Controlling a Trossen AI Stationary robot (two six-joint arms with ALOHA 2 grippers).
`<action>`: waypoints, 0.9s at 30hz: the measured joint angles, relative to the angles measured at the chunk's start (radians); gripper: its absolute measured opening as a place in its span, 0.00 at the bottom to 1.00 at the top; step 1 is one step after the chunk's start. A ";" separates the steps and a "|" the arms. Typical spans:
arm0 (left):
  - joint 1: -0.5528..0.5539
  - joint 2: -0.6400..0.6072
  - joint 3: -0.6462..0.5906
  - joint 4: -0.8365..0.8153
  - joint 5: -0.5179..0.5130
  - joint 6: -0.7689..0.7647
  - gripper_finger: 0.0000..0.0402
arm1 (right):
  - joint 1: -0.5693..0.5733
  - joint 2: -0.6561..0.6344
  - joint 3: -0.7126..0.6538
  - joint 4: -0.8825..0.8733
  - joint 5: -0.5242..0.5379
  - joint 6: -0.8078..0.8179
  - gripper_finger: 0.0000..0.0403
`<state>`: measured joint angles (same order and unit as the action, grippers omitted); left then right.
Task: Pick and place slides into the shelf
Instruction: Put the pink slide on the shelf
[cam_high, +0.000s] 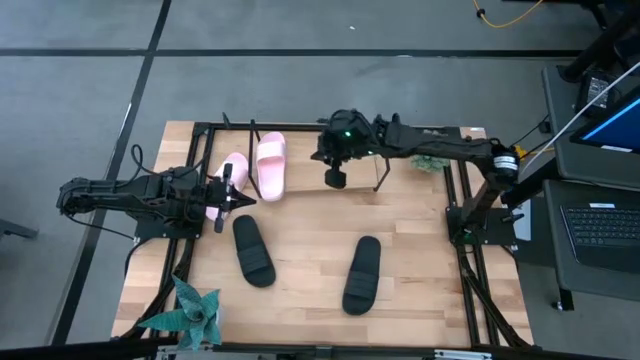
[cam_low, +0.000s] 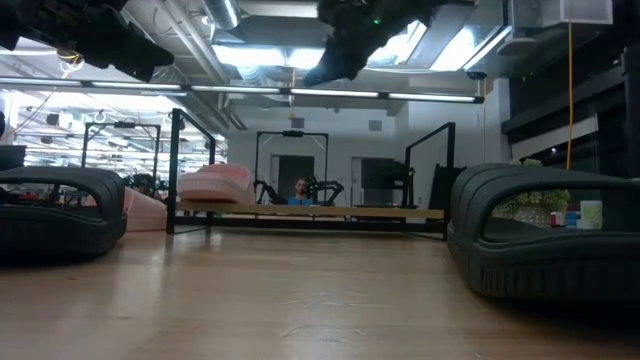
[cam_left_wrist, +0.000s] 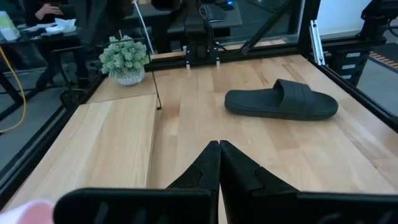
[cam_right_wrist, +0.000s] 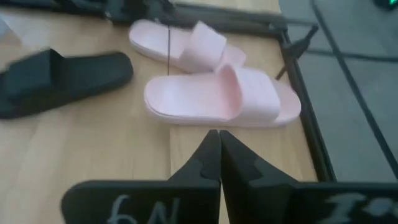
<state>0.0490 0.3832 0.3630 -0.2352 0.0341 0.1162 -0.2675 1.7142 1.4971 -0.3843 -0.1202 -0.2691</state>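
One pale pink slide (cam_high: 270, 165) (cam_right_wrist: 224, 96) lies sole-down on the left end of the shelf's board (cam_high: 305, 150) (cam_low: 320, 212). A second pink slide (cam_high: 230, 180) (cam_right_wrist: 186, 43) lies on the table just left of the shelf. Two black slides (cam_high: 253, 250) (cam_high: 362, 273) lie on the table nearer the front edge. My right gripper (cam_high: 335, 178) (cam_right_wrist: 219, 134) is shut and empty. It hangs well above the shelf, to the right of the shelved pink slide. My left gripper (cam_high: 225, 195) (cam_left_wrist: 219, 144) is shut, empty and raised over the table's left side by the second pink slide.
A small potted plant (cam_left_wrist: 126, 59) (cam_high: 428, 160) stands at the far right of the table, and a teal leafy plant stands at the front left corner. Thin black shelf rods (cam_right_wrist: 169, 43) rise beside the pink slides. Bare wood (cam_high: 310, 230) lies between the two black slides.
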 joint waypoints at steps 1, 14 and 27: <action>0.000 0.000 0.000 0.000 0.000 0.001 0.00 | 0.000 -0.027 -0.042 0.038 -0.016 0.003 0.00; 0.001 -0.011 0.055 -0.093 -0.204 0.002 0.00 | 0.030 -0.417 -0.555 0.490 -0.041 0.045 0.01; 0.001 0.054 0.377 -0.510 -0.403 -0.068 0.00 | 0.066 -0.451 -0.851 0.859 -0.042 0.115 0.02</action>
<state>0.0498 0.4372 0.7397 -0.7449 -0.3691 0.0477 -0.2017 1.2633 0.6464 0.4745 -0.1619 -0.1541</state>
